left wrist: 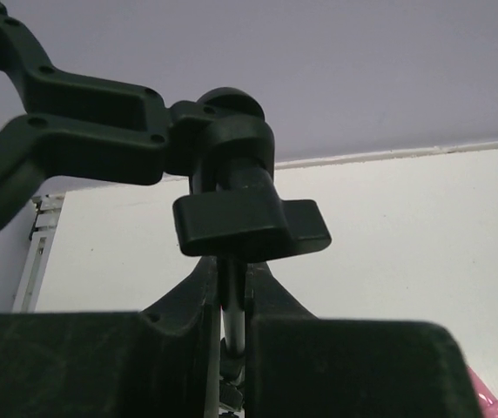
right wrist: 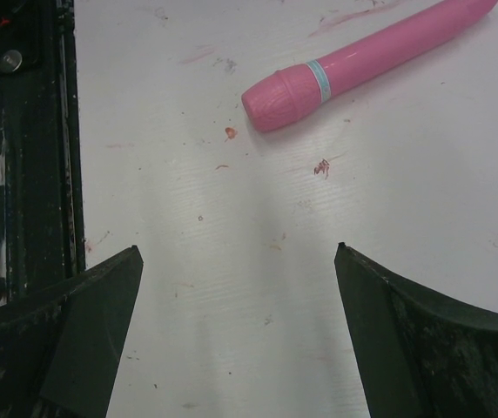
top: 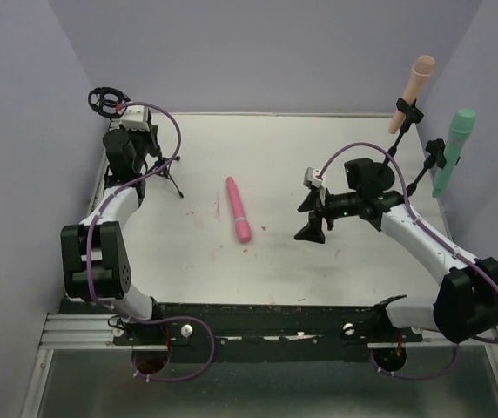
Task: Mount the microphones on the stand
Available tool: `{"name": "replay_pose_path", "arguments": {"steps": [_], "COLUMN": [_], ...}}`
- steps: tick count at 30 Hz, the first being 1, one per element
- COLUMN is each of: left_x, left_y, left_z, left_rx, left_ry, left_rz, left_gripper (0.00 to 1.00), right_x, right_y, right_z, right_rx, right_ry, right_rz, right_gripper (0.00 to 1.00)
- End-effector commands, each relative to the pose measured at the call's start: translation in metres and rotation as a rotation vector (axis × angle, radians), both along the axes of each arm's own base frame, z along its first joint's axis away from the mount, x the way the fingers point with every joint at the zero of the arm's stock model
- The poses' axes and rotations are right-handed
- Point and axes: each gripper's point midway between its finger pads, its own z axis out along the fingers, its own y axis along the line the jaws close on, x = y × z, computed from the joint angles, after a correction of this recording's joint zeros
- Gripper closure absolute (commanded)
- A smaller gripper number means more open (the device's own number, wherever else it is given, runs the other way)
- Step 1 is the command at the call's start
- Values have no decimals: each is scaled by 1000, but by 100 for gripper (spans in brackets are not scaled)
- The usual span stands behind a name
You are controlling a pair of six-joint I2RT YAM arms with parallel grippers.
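The pink microphone (top: pixel 238 209) lies flat on the white table (top: pixel 319 270), left of my right gripper (top: pixel 306 219). That gripper is open and empty well above the table. In the right wrist view the pink microphone (right wrist: pixel 362 59) lies ahead of the spread fingers, with my right gripper (right wrist: pixel 238 252) short of it. The peach microphone (top: pixel 412 91) and the teal-green microphone (top: pixel 454 150) stand clipped in black stands at the back right. My left gripper (top: pixel 144 161) is shut on the thin pole (left wrist: pixel 232 300) of the empty black stand (top: pixel 107 101) at the back left.
The empty stand's tripod legs (top: pixel 171 181) rest on the table by the left wall. Its wing knob (left wrist: pixel 251 228) and clip arm (left wrist: pixel 75 131) fill the left wrist view. Purple walls enclose the table. The black front rail (right wrist: pixel 23 148) runs along the front of the table.
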Motion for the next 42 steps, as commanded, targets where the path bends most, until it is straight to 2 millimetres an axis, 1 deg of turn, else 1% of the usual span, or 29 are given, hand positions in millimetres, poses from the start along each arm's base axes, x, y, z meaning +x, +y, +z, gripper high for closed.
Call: {"name": "replay_pose_path", "arguments": {"steps": [1, 3, 7, 9, 11, 14, 16, 17, 20, 21, 22, 27, 28, 29, 30, 33, 35, 38, 42], "left_x": [-24, -39, -77, -99, -121, -149, -163, -169, -178, -180, -180, -175, -174, -172, -172, -164, -162, -161, -163], "left_y": [-16, -25, -51, -70, -95, -136, -163, -179, -217, -232, -242, -303, -313, -322, -331, -348, -360, -368, -377], "left_z": [61, 80, 112, 127, 137, 145, 147, 147, 147, 144, 142, 115, 110, 105, 103, 88, 77, 64, 42], "left_rx": [58, 48, -36, -61, -87, -126, -150, -171, -229, -235, -230, -207, -197, -182, -172, -145, -122, -113, -88], "left_ry": [-149, -177, -201, -211, -213, -202, -198, -191, -173, -173, -177, -153, -149, -153, -163, -166, -160, -154, -113], "left_rz": [-95, -130, -233, -297, -374, -475, -530, -556, -615, -648, -658, -728, -733, -730, -734, -718, -712, -713, -733], "left_gripper": [100, 100, 100, 100, 100, 100, 100, 100, 100, 100, 100, 100, 100, 100, 100, 100, 100, 100, 100], "right_x": [2, 2, 2, 1, 3, 8, 11, 12, 18, 20, 21, 24, 24, 28, 29, 32, 32, 34, 34], "right_y": [-3, -4, -7, -9, -14, -25, -32, -36, -49, -54, -59, -74, -73, -82, -84, -88, -88, -90, -90], "right_z": [-5, -5, -3, -2, 2, 9, 17, 20, 30, 32, 33, 38, 38, 37, 38, 36, 33, 30, 29], "right_rx": [-16, -18, -15, -9, 1, 22, 49, 65, 102, 114, 120, 155, 158, 160, 163, 165, 164, 162, 162], "right_ry": [-4, -7, -15, -18, -21, -29, -36, -36, -48, -49, -48, -58, -61, -58, -58, -53, -46, -40, -36], "right_rz": [1, -1, 0, 3, -5, -36, -61, -75, -135, -157, -178, -237, -237, -270, -277, -291, -294, -300, -299], "right_gripper": [0, 0, 0, 0, 0, 0, 0, 0, 0, 0, 0, 0, 0, 0, 0, 0, 0, 0, 0]}}
